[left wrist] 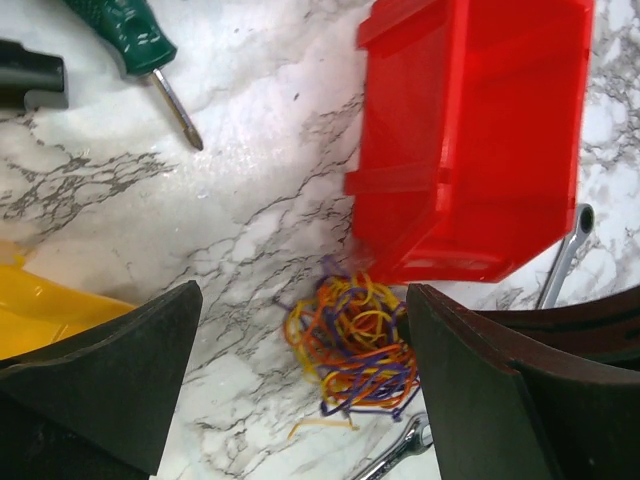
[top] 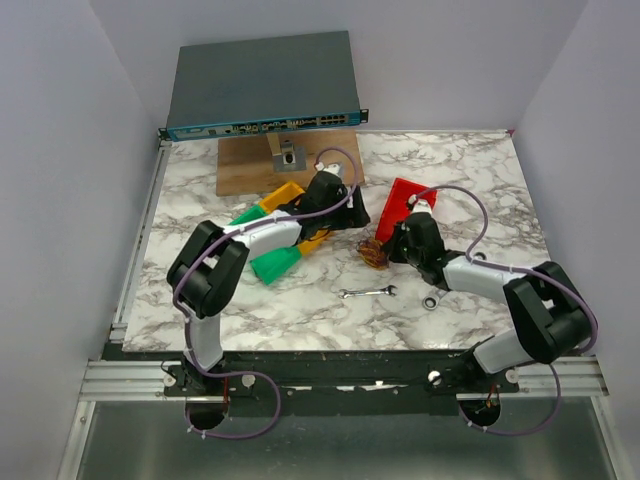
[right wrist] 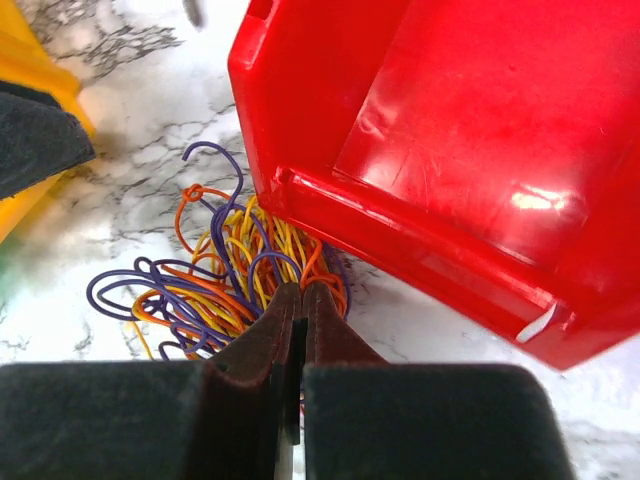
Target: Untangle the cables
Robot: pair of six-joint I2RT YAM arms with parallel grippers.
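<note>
The right hand (right wrist: 300,297) is shown closed, its fingertips pinched on the tangled cables (right wrist: 215,285), which lie on the marble table (right wrist: 150,110) directly ahead of it. A red bin (right wrist: 450,130) is seen just beyond. The left hand (left wrist: 300,305) is held wide, with the bundle beyond its fingers.

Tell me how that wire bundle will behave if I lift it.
Probably floppy and light: the cables are thin curly strands. Loops look snarled, so the clump likely rises together. Loose ends could catch the red bin beside it.
</note>
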